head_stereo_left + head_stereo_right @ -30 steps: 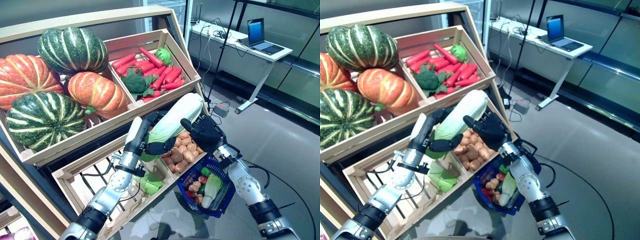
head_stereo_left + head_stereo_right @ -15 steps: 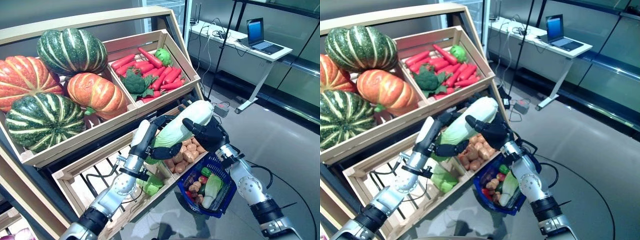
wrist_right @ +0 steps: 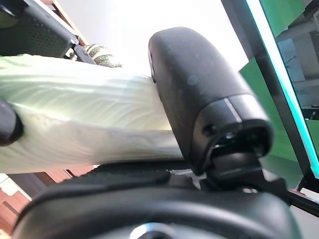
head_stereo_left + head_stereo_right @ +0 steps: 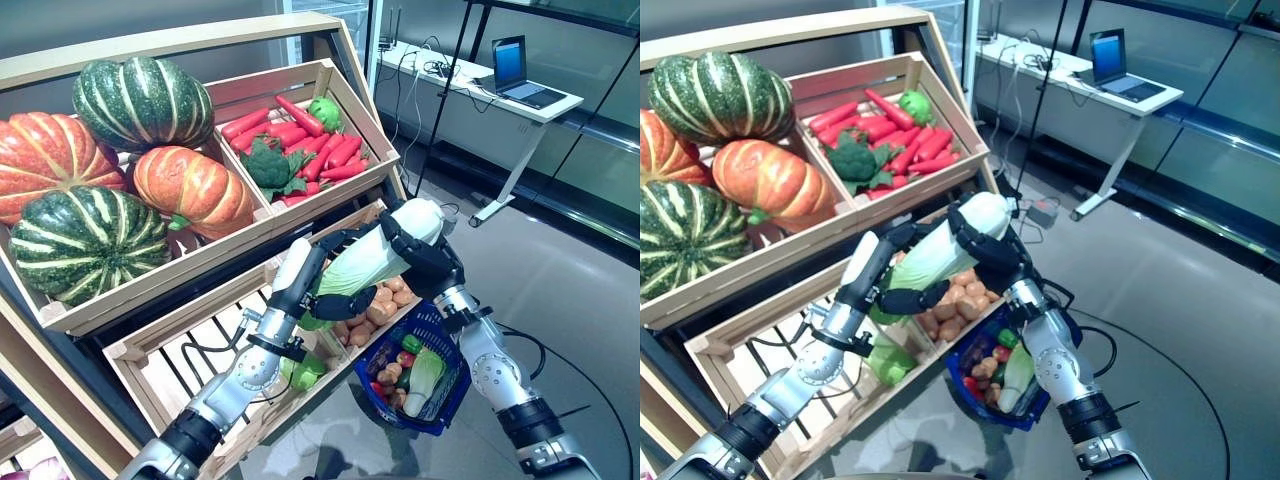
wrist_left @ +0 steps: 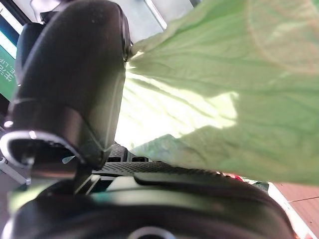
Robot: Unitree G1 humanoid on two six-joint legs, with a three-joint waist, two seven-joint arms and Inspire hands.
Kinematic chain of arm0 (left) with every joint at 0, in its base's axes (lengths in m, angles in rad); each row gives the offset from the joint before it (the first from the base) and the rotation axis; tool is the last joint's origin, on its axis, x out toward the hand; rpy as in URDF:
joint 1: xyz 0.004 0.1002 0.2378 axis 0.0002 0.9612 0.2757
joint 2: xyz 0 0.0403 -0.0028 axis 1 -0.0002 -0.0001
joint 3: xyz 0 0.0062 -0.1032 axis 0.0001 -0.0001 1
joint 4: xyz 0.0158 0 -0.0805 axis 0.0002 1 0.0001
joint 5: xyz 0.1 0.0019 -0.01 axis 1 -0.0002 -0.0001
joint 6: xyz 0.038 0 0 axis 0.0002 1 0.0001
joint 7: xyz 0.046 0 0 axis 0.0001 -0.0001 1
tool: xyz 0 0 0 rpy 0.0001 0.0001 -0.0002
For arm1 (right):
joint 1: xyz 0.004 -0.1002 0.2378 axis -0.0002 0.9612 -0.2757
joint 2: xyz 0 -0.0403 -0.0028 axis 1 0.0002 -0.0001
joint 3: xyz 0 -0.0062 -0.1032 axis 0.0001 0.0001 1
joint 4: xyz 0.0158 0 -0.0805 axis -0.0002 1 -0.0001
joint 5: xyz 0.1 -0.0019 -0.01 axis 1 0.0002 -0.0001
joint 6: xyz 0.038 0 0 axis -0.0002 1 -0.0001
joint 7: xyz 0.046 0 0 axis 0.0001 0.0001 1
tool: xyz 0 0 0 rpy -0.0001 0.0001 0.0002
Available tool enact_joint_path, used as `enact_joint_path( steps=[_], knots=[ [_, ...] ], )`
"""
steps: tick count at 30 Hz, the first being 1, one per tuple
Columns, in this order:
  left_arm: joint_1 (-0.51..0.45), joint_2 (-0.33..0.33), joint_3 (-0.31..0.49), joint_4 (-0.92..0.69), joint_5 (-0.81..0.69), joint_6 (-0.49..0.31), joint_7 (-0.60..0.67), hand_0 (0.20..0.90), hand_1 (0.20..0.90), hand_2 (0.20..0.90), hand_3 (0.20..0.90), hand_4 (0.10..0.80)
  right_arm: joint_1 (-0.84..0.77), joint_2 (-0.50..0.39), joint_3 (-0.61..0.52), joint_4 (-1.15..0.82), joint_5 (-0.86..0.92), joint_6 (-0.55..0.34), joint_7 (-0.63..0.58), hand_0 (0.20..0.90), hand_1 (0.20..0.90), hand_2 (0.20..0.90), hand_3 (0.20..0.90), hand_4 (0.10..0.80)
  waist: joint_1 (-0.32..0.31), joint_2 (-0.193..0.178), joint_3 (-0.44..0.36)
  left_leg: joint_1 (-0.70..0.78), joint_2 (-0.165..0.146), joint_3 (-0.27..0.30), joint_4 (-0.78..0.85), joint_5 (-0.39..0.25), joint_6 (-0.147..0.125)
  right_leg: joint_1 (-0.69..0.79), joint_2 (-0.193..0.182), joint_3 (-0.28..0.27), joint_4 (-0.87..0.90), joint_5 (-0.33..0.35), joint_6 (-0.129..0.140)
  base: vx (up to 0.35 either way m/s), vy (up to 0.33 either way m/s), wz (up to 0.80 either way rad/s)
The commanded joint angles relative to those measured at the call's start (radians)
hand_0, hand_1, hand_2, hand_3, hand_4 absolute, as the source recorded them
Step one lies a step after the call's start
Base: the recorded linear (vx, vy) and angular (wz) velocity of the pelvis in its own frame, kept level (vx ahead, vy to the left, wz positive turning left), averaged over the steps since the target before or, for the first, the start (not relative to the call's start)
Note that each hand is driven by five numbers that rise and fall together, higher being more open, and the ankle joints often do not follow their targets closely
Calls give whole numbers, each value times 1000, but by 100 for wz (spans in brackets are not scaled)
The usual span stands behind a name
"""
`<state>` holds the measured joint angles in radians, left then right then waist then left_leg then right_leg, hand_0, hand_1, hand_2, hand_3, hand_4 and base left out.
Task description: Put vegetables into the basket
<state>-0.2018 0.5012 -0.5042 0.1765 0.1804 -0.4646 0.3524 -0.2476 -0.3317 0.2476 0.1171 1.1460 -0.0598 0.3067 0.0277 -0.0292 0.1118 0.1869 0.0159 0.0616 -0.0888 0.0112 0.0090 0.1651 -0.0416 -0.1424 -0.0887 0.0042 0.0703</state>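
A long pale green napa cabbage [image 4: 365, 265] is held in the air in front of the stand's lower crates, just above and left of the blue basket [image 4: 461, 388] on the floor. My left hand [image 4: 340, 302] is curled round its leafy lower end, and the leaves show in the left wrist view [image 5: 224, 74]. My right hand [image 4: 430, 262] is curled over its white upper end, with its thumb [image 3: 199, 89] lying against the cabbage [image 3: 75, 124]. The basket holds a pale leafy vegetable [image 4: 425, 375], small brown tubers and red and green pieces.
The wooden stand [image 4: 190, 265] fills the left side, and its lower crate of brown tubers [image 4: 385, 300] touches the basket. A white desk with a laptop [image 4: 515, 65] stands at the back right. Grey floor [image 4: 570, 290] lies open to the right.
The cabbage has moved right, away from the lower crate toward the basket. My right hand's fingers have closed over its white end. My left hand followed with it.
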Motion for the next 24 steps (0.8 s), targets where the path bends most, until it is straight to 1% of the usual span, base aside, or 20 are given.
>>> enact_joint_path(
  steps=[1,5,6,7,8,12,16,24],
  knots=[
    [-151,-13,-117,2,93,-92,-26,300,300,300,300,400,-243,82,-63,-82,46,-108,41,300,300,300,300,400,-11,-8,-38,7,-37,-15,2,-115,33,38,6,-27,36,-86,-44,0,0,0],
    [-145,-17,-108,12,70,-70,-28,300,300,300,300,400,-241,79,-72,-82,46,-112,43,300,300,300,300,400,-11,-9,-38,6,-36,-15,2,-115,33,39,6,-26,33,-84,-45,0,0,0],
    [-141,-21,-105,17,49,-54,-45,465,465,465,465,510,-236,79,-75,-83,42,-113,42,300,300,300,300,400,-11,-9,-40,9,-35,-14,2,-120,32,42,7,-25,33,-88,-44,0,0,0],
    [-138,-26,-100,28,27,-35,-58,575,575,575,575,584,-234,79,-81,-83,37,-112,42,300,300,300,300,400,-11,-9,-40,9,-35,-12,2,-120,32,43,7,-25,31,-87,-43,0,0,0],
    [-135,-29,-98,36,19,-27,-59,900,900,900,900,800,-235,79,-84,-83,31,-113,40,300,300,300,300,400,-11,-10,-40,6,-35,-11,2,-116,33,41,6,-26,27,-81,-44,0,0,0],
    [-98,-38,-78,86,-9,19,-60,900,900,900,900,800,-231,64,-101,-81,18,-122,32,300,300,300,300,400,-11,-12,-40,5,-34,-11,2,-115,32,41,8,-25,22,-77,-44,-8,-1,0],
    [-77,-51,-54,187,34,71,-51,900,900,900,900,800,-231,40,-123,-75,-4,-132,15,300,300,300,300,400,-17,-13,-44,5,-32,-3,2,-113,31,40,9,-20,19,-73,-44,0,0,0],
    [-60,-73,-15,390,82,130,-46,900,900,900,900,800,-217,2,-165,-58,-34,-144,6,300,300,300,300,400,-32,-15,-43,3,-27,11,2,-108,28,34,12,-6,15,-66,-42,-14,-13,-5]
  ],
)
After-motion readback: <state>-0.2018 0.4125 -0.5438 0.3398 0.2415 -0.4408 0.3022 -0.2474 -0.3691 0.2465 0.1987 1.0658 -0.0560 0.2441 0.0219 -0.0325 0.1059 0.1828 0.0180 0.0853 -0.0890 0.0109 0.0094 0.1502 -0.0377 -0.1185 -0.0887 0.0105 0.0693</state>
